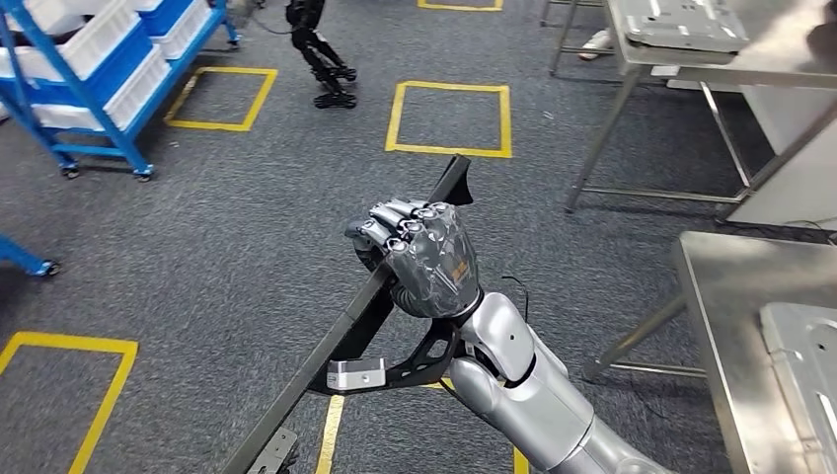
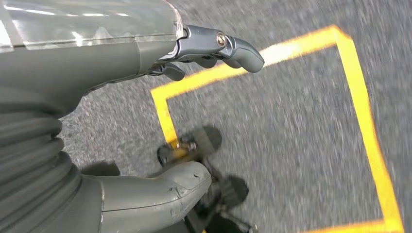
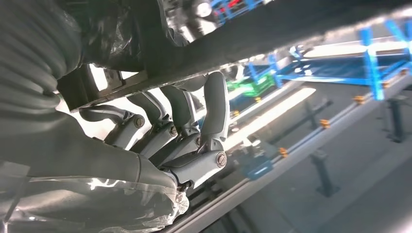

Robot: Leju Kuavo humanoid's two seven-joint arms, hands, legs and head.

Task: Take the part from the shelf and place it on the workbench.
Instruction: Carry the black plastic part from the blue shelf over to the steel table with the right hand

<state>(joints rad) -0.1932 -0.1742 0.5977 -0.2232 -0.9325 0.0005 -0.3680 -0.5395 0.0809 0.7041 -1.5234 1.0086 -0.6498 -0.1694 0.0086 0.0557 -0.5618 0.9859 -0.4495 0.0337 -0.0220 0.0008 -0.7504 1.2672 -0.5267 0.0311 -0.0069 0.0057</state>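
Carry step: my right hand [image 1: 424, 259] has its fingers [image 3: 214, 104] clenched round the part [image 1: 336, 341], a long dark bar held over the floor, shelf [image 1: 94, 74] well behind on the left. Left hand [image 2: 111, 121] hangs slack, holding nothing. Next I'd turn right to the table [image 1: 721, 296] and lower it flat.

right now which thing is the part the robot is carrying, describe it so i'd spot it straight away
Start at the grey carpet floor with its yellow taped squares, then find the silver arm coming up from the bottom of the head view. Its right robot hand is closed around a long black metal bar that slants across the floor. Unlike the shiny steel tables to the right, it is dark and thin.
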